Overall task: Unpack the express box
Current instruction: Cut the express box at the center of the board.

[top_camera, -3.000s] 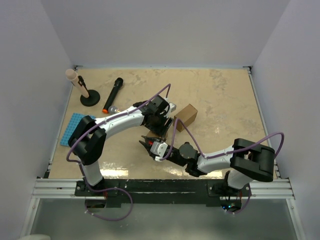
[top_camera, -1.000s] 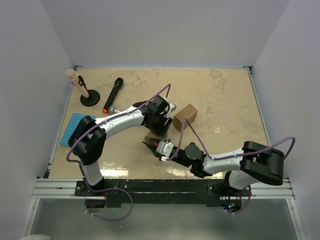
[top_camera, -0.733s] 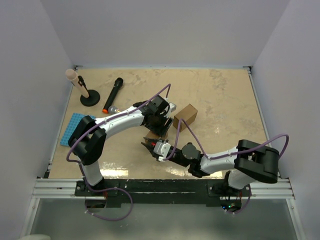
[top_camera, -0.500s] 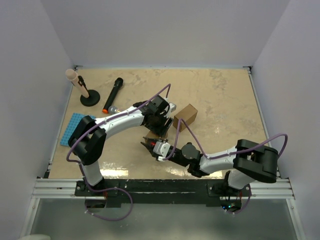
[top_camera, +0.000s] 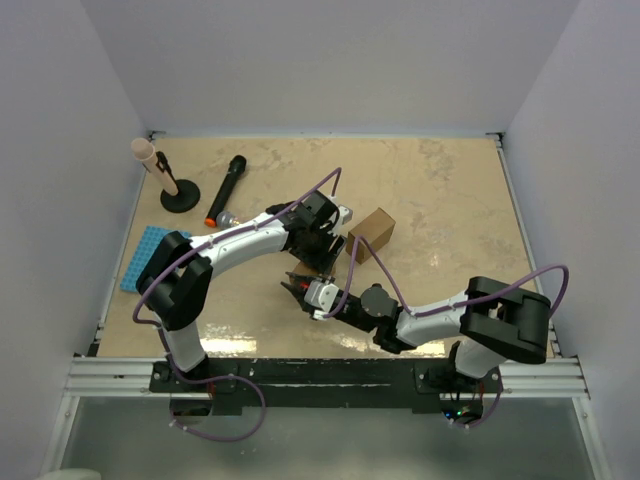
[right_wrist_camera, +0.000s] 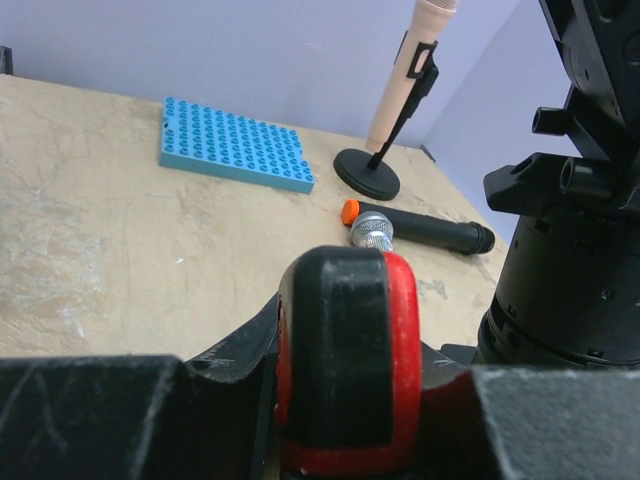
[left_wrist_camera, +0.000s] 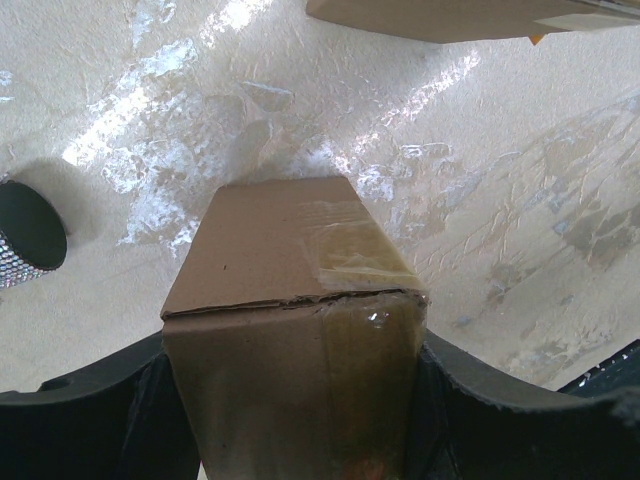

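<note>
The left arm reaches from its near-left base to mid-table, wrist bent down. The left gripper (top_camera: 318,256) clamps the sides of the taped cardboard box (left_wrist_camera: 290,250). The right arm lies low, folded leftward. The right gripper (top_camera: 301,290) pinches a red-and-black tool (right_wrist_camera: 345,350) just near of that box. A second box (top_camera: 372,233) sits just right.
</note>
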